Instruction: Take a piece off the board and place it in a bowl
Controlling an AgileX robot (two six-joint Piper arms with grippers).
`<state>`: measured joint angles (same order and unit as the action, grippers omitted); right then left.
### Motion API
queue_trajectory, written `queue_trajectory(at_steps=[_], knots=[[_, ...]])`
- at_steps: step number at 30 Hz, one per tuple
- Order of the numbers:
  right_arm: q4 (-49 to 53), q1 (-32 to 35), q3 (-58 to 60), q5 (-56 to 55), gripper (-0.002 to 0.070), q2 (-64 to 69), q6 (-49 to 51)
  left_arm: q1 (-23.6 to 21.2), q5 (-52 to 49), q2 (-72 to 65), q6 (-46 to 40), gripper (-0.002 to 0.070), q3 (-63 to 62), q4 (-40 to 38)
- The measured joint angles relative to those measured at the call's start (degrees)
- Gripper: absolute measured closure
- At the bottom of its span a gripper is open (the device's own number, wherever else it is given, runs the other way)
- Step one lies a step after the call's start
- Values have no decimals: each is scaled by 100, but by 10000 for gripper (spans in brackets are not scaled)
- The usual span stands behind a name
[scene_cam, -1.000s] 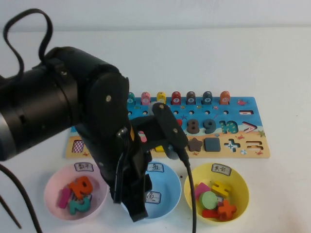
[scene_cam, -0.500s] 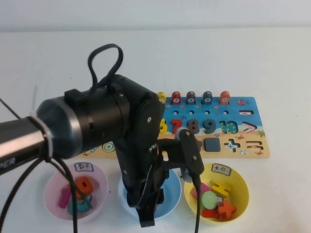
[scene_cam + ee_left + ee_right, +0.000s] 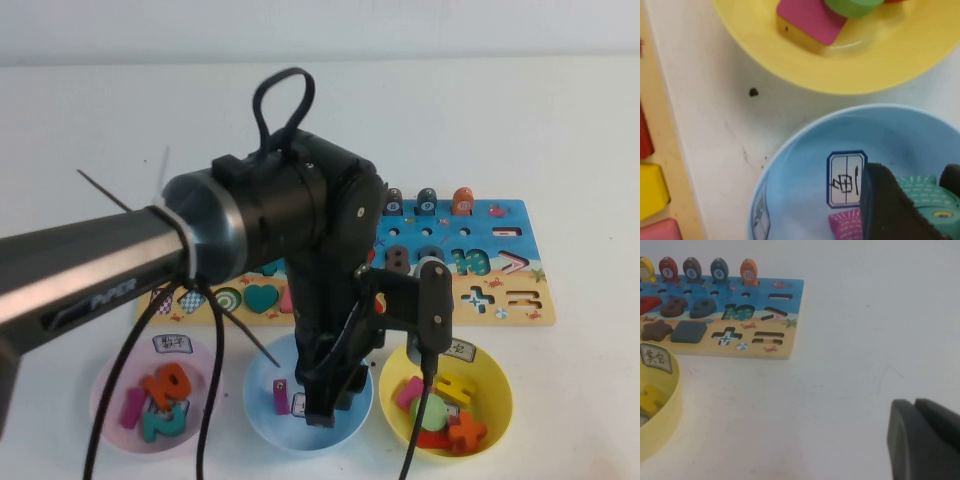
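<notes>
Inside the light blue bowl (image 3: 262, 400), close to its rim, the left pincer (image 3: 322, 412) points down from a bent arm. It is clamped on the turquoise piece (image 3: 930, 200). Beside it lies a pink block (image 3: 846, 226). Over bare bench (image 3: 850, 350), the right pincer (image 3: 925, 440) looks pressed together.

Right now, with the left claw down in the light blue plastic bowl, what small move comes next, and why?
Probably open the left claw: it grips the small turquoise-green arch-topped wooden block low inside the light blue round plastic bowl, beside a pink piece, so releasing should drop it in. The right claw hangs over the white table, uninvolved.
</notes>
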<state>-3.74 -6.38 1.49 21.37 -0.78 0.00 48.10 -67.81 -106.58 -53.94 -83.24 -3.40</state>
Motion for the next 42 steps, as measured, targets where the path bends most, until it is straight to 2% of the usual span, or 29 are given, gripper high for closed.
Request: queue_trajectory(at_steps=[17,29,42], knots=[[0,0,0,0,694,0,0,0,312,-305,-423,483,-59,0],[0,0,0,0,694,0,0,-182,387,-564,-452,483,-59,-45],[0,0,0,0,694,0,0,-182,445,-808,-452,483,-70,-213]])
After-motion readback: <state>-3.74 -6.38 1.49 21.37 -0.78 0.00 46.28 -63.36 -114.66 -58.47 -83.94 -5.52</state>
